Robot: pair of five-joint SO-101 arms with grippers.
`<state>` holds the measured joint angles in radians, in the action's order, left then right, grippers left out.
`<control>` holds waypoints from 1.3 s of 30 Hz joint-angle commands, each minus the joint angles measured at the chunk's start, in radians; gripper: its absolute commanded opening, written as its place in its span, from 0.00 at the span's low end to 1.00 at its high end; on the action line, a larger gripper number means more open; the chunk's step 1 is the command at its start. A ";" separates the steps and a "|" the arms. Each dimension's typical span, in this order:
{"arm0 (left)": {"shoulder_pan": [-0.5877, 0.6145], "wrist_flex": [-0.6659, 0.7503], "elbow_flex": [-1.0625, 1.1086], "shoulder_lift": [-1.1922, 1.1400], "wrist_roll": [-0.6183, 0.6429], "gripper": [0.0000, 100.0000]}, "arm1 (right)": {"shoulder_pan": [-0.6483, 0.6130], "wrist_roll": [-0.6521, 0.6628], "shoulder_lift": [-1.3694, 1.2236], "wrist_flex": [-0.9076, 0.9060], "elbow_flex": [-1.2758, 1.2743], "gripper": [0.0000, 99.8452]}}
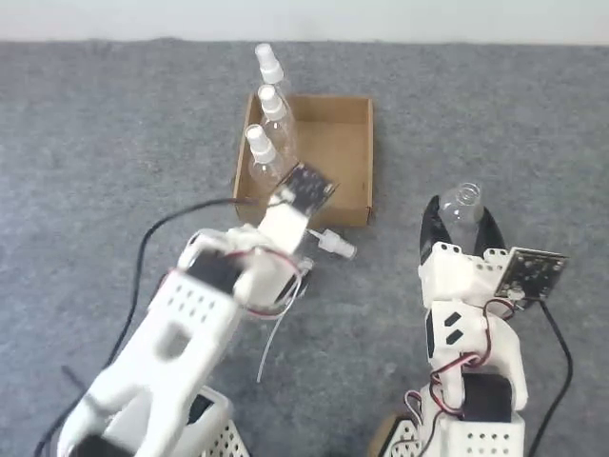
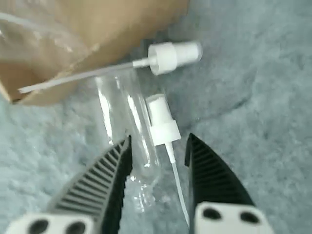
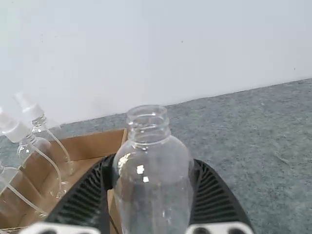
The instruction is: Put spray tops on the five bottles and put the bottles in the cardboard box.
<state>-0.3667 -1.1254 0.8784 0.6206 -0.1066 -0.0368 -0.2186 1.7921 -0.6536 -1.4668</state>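
High view: cardboard box [image 1: 335,157], grey carpet [image 1: 95,143], white wall [image 1: 428,17]

I'm holding my left gripper [image 2: 158,141] angled down, jaws parted; my right gripper [image 1: 461,209] is clamping a bottle [image 3: 148,161] upright.

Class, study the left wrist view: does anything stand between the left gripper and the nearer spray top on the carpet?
Nothing visible does. The left gripper is open above the nearer spray top. An empty bottle lies right beside it, under one finger, and might get caught.
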 commanded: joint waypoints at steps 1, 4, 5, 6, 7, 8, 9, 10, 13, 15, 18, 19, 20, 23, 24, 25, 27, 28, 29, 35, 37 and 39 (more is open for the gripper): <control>0.000 -0.038 -0.194 -0.256 0.054 0.17 | 0.012 -0.009 0.022 0.030 0.015 0.02; 0.000 -0.074 -0.277 -0.390 0.078 0.17 | 0.012 -0.009 0.022 0.030 0.015 0.02; 0.000 -0.077 -0.295 -0.427 0.081 0.17 | 0.010 -0.009 0.022 0.030 0.015 0.02; 0.000 -0.077 -0.312 -0.465 0.083 0.17 | 0.008 -0.009 0.022 0.030 0.015 0.02; 0.000 -0.078 -0.328 -0.499 0.083 0.17 | 0.008 -0.009 0.022 0.030 0.015 0.02; 0.000 -0.075 -0.340 -0.528 0.083 0.17 | 0.008 -0.009 0.022 0.030 0.015 0.02; 0.000 -0.074 -0.349 -0.555 0.083 0.17 | 0.008 -0.009 0.022 0.030 0.015 0.02; 0.002 -0.074 -0.361 -0.582 0.083 0.17 | 0.007 -0.009 0.022 0.030 0.015 0.02; 0.002 -0.074 -0.395 -0.652 0.083 0.17 | 0.007 -0.009 0.022 0.030 0.015 0.02; 0.002 -0.074 -0.417 -0.695 0.083 0.17 | 0.007 -0.009 0.022 0.030 0.015 0.02; 0.002 -0.074 -0.452 -0.756 0.083 0.17 | 0.007 -0.009 0.022 0.030 0.015 0.02; 0.002 -0.074 -0.463 -0.778 0.083 0.17 | 0.007 -0.008 0.022 0.030 0.015 0.02; 0.002 -0.074 -0.475 -0.798 0.083 0.16 | 0.007 -0.008 0.022 0.030 0.015 0.02; -0.002 -0.074 -0.496 -0.835 0.083 0.16 | 0.007 -0.008 0.022 0.030 0.015 0.02; -0.003 -0.074 -0.496 -0.838 0.083 0.16 | 0.007 -0.005 0.022 0.030 0.015 0.02; -0.006 -0.074 -0.495 -0.838 0.081 0.14 | 0.007 0.006 0.022 0.030 0.015 0.02; -0.012 -0.074 -0.495 -0.838 0.080 0.10 | 0.005 0.014 0.022 0.030 0.015 0.02; -0.017 -0.074 -0.495 -0.838 0.077 0.08 | 0.005 0.014 0.022 0.030 0.015 0.02; -0.021 -0.074 -0.493 -0.838 0.077 0.05 | 0.005 0.015 0.022 0.030 0.015 0.02; -0.057 -0.083 -0.479 -0.833 0.075 0.01 | 0.005 0.017 0.022 0.028 0.015 0.02; -0.057 -0.089 -0.470 -0.806 0.075 0.01 | 0.005 0.017 0.022 0.028 0.015 0.02; -0.055 -0.098 -0.450 -0.747 0.075 0.01 | 0.005 0.017 0.022 0.028 0.015 0.02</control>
<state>-0.4173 -1.2006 0.4350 -0.2279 -0.0361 -0.0368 -0.2171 1.7921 -0.6536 -1.4668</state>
